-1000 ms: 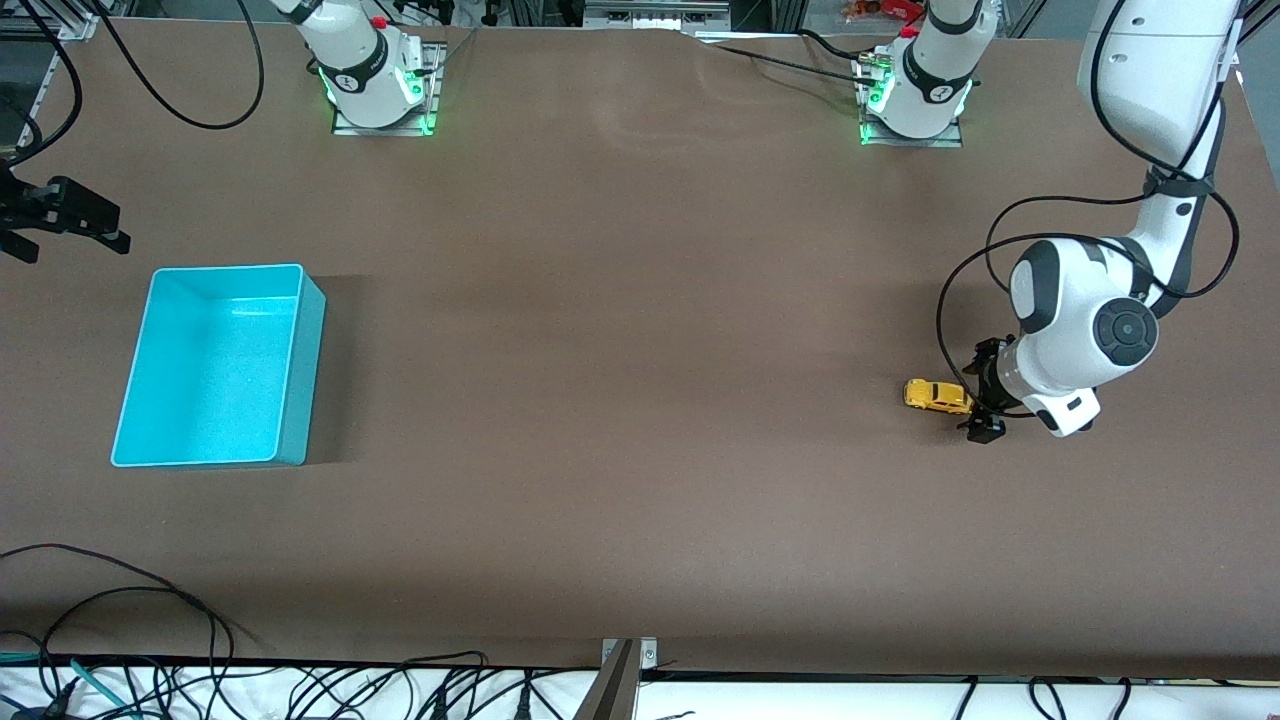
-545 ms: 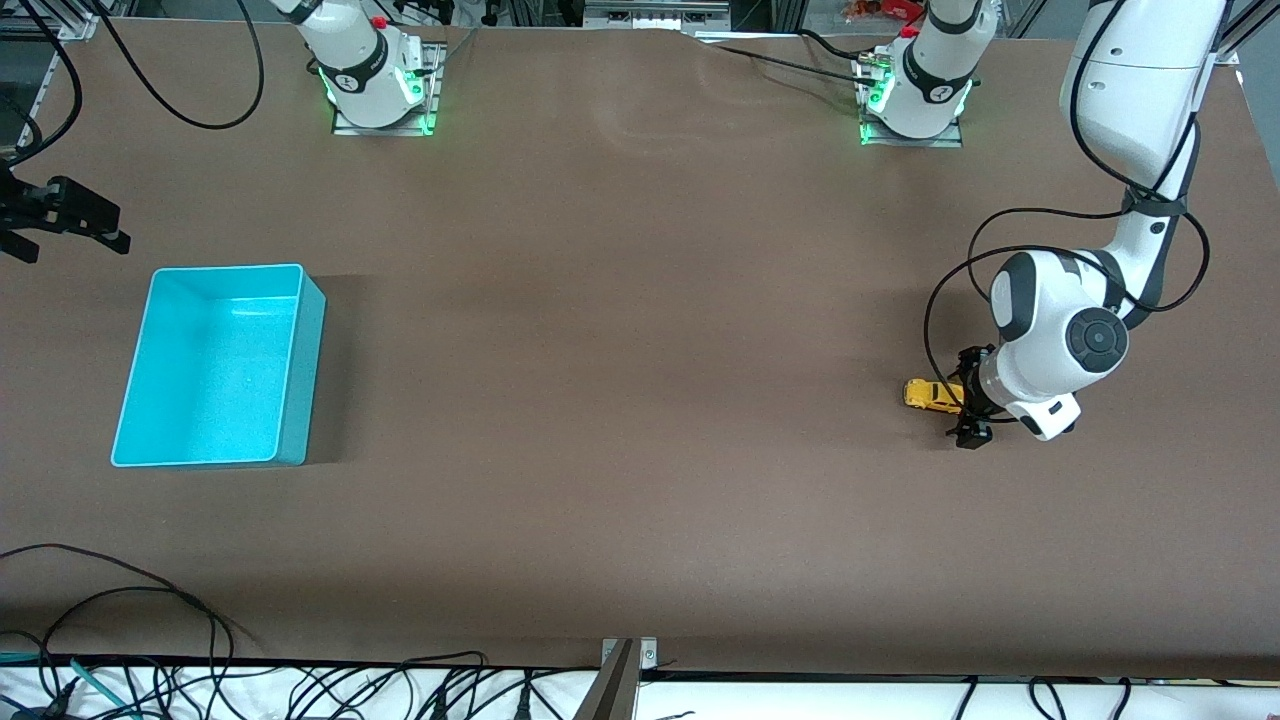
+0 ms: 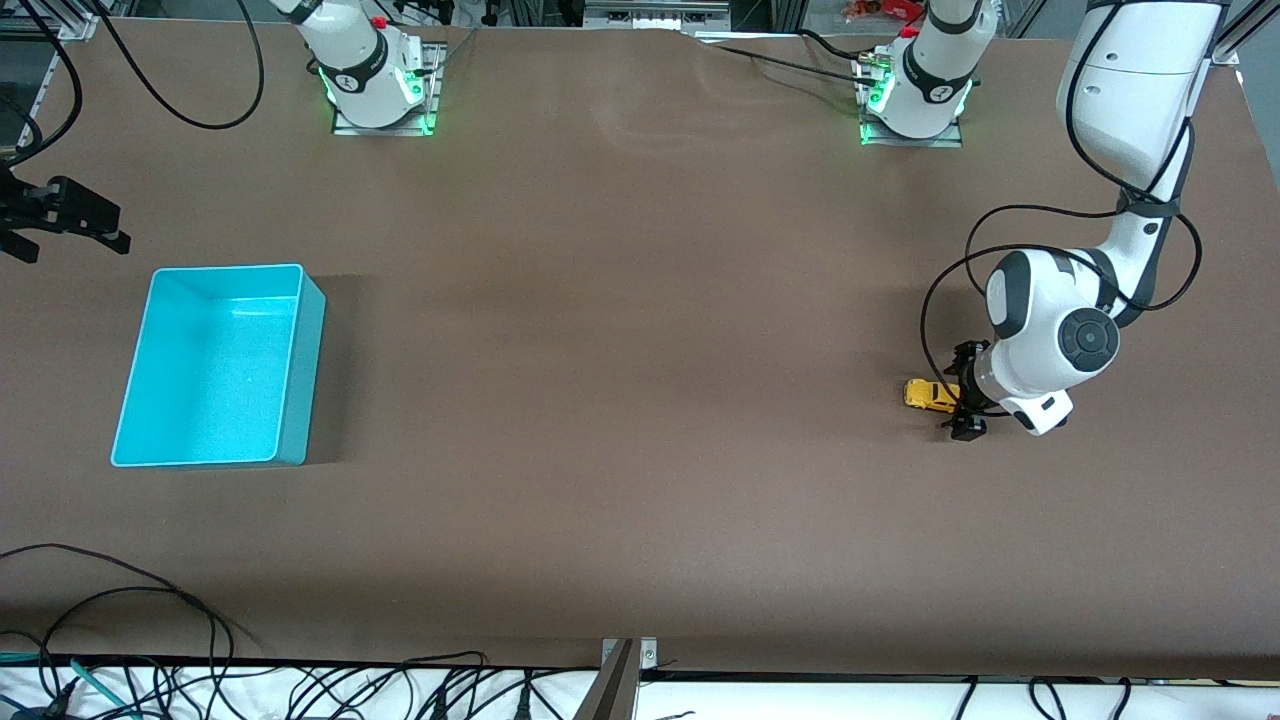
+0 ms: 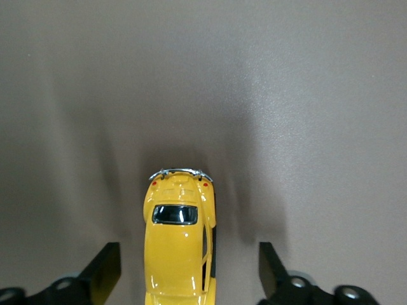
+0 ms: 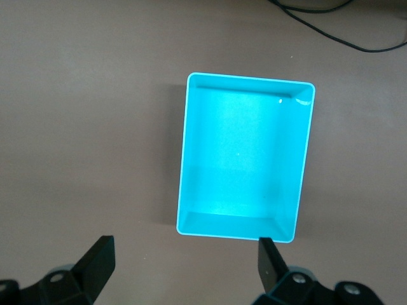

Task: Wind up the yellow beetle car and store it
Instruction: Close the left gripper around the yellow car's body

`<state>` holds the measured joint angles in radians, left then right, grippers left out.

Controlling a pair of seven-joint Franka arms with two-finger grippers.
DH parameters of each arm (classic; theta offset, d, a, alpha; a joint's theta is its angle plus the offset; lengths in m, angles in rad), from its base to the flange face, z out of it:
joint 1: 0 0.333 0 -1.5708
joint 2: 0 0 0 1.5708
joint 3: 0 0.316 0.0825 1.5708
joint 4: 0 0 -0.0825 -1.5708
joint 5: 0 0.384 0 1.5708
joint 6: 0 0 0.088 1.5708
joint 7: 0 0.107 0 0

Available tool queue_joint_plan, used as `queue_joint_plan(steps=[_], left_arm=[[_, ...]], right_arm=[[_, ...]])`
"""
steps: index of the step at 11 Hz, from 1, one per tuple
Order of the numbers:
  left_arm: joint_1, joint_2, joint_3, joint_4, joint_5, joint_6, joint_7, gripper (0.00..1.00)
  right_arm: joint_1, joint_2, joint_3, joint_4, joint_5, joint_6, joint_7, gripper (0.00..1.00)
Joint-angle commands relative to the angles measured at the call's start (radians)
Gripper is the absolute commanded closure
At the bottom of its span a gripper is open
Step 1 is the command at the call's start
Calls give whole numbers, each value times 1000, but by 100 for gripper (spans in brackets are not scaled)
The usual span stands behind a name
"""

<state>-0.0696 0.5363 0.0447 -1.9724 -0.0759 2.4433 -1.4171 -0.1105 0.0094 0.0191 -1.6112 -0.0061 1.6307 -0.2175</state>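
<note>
The yellow beetle car point(image 3: 929, 394) stands on the brown table toward the left arm's end. My left gripper point(image 3: 960, 394) is low at the car, open, with one finger on each side of its body. In the left wrist view the car point(image 4: 180, 244) lies between the two black fingers point(image 4: 102, 274), and neither finger touches it. The turquoise bin point(image 3: 215, 365) is empty and stands toward the right arm's end. My right gripper point(image 3: 60, 218) waits open, up beside the bin; its wrist view shows the bin point(image 5: 244, 159) from above.
Black cables point(image 3: 150, 640) lie along the table's edge nearest the front camera. The two arm bases point(image 3: 378, 80) stand at the edge farthest from it. Bare brown table lies between the car and the bin.
My left gripper has come down at the car, so its fingers now straddle the body. The car and the right arm have not moved.
</note>
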Motion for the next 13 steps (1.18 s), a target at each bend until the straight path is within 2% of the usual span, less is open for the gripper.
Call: queue_joint_plan(steps=[1,2,3,4,6,11,13], left_arm=[[-9,-6,6,-28,17,10,-6,17],[-9,-6,4,-31,24,10,-8,40],[-9,-6,4,-29,25,7,-2,76],[-9,-6,4,-29,27,6,0,99],[-21,-12,4,-19,27,2,-11,100],[-136,-7,3,32,22,-6,-242,100],[-165,13,-3,33,25,-6,-261,100]], right_arm=[[2,3,-1,16,0,-17,-14,0],[2,3,-1,16,0,-17,-14,0],[2,3,-1,16,0,-17,-14,0],[2,3,-1,16,0,-17,-14,0],[2,3,-1,16,0,-17,-14,0],[2,3,-1,16,0,-17,-14,0],[2,3,-1,16,0,-17,-14,0]])
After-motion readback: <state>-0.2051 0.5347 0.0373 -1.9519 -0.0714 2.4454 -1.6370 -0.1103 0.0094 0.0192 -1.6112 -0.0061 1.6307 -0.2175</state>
